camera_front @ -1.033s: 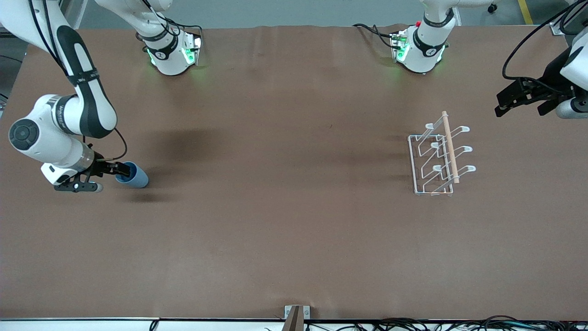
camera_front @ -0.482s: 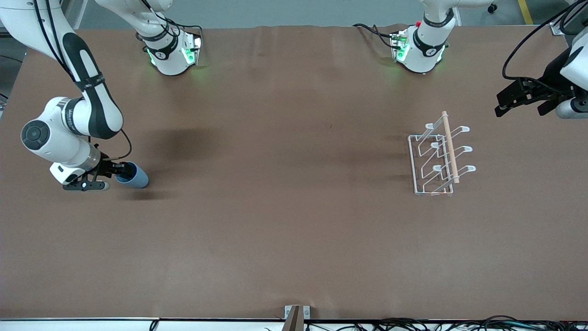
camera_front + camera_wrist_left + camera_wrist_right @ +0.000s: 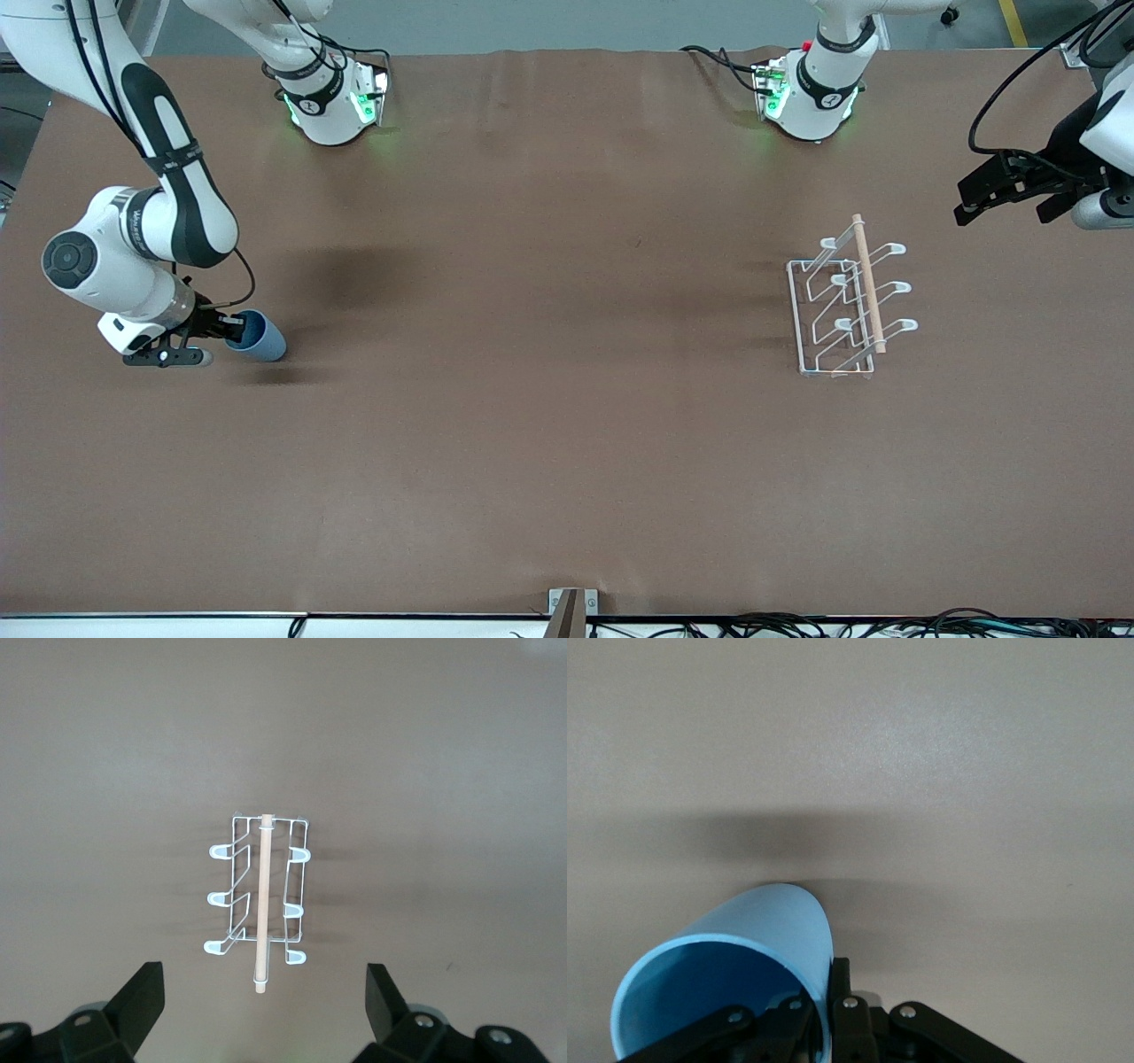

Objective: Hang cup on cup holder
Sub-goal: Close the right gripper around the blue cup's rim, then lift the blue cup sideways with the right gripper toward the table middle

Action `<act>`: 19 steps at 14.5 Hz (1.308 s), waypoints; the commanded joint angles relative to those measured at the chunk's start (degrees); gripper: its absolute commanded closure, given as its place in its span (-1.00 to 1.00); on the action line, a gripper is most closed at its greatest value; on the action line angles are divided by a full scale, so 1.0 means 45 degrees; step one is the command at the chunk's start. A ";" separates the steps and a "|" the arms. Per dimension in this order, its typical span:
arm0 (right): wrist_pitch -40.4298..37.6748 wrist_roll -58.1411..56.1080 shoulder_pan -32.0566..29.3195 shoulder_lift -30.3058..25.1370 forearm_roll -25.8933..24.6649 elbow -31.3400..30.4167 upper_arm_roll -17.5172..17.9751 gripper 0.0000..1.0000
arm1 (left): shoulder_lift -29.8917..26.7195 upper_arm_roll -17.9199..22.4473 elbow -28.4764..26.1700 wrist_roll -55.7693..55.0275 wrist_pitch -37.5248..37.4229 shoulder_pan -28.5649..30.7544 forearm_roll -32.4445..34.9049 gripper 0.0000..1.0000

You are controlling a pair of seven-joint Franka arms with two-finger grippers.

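The light blue cup [image 3: 263, 342] stands upright on the brown table at the right arm's end, its mouth turned toward my right gripper [image 3: 232, 332]. That gripper is shut on the cup's rim. In the right wrist view one finger sits inside the cup [image 3: 766, 935] and one outside, with the right gripper [image 3: 821, 1005] pinching the wall. The white wire cup holder [image 3: 846, 306] with its wooden rod stands at the left arm's end. My left gripper [image 3: 968, 202] waits open in the air beside it, and the cup holder [image 3: 232, 904] shows beneath the left gripper [image 3: 263, 981].
Both arm bases [image 3: 332, 102] [image 3: 811, 97] stand along the table edge farthest from the front camera. A small metal bracket [image 3: 567, 607] and cables sit at the edge nearest that camera. Bare brown table lies between the cup and the holder.
My right gripper has moved a little toward the cup and shut on its rim. The cup, the holder and the left arm have stayed in place.
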 commanded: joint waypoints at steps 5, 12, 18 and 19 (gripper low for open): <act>-0.3225 0.0288 -0.0075 -0.0635 0.0680 0.1836 0.0162 0.99 | 0.0177 -0.0088 0.0223 -0.0027 -0.0055 0.0025 0.0093 -0.99; -0.4147 0.1285 0.0764 -0.2317 0.3131 0.2057 0.0611 0.99 | 0.0255 -0.0088 0.0262 -0.0085 -0.0055 -0.0053 0.0093 -0.99; -0.4227 0.0895 0.1195 -0.2181 0.7876 0.1705 0.2561 1.00 | 0.0275 -0.0088 0.0262 0.0012 -0.0055 0.0005 0.0093 -0.99; -0.4207 0.0604 0.1195 -0.2181 0.9126 0.1530 0.2951 1.00 | 0.0275 -0.0088 0.0262 0.0128 -0.0055 0.0044 0.0093 -0.99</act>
